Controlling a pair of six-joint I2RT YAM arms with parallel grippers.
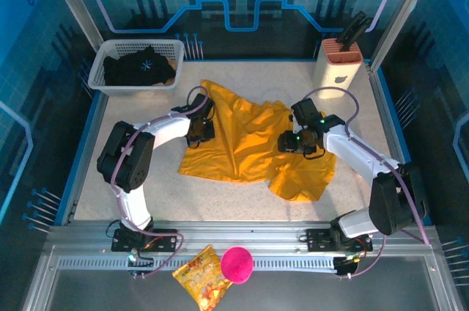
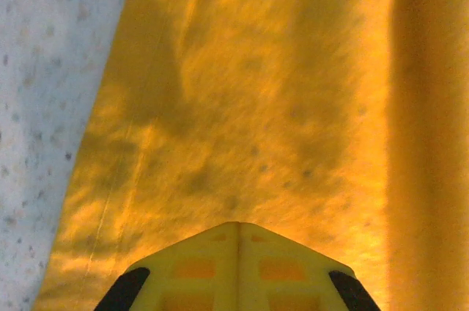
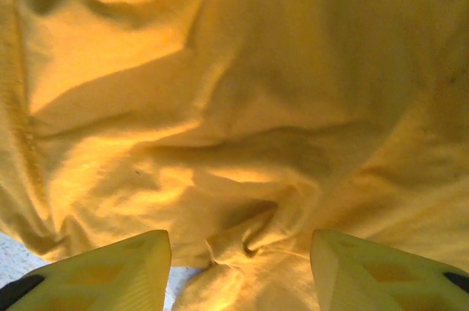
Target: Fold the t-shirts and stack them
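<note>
**One tee under both grippers, one waiting**

Black tee (image 1: pixel 139 69) lies in the basket (image 1: pixel 99 82), beyond and left of the left jaws, likely awaiting its turn. Left gripper (image 1: pixel 201 126): jaws together at the mustard-orange tee's (image 1: pixel 249 138) left edge, cloth spreading ahead; pinch unconfirmed. Right gripper (image 3: pixel 238 241): jaws apart, a bunched fold between them, probably lining up a grab. Count: two tees, two grippers.

Mustard-orange tee (image 1: pixel 245 142), black tee (image 1: pixel 135 70)

Your top camera looks down from behind the near edge over the whole table (image 1: pixel 146 194). Both wrist cameras face down, close on the mustard-orange t-shirt (image 1: pixel 249 142), shared by all three views.
</note>
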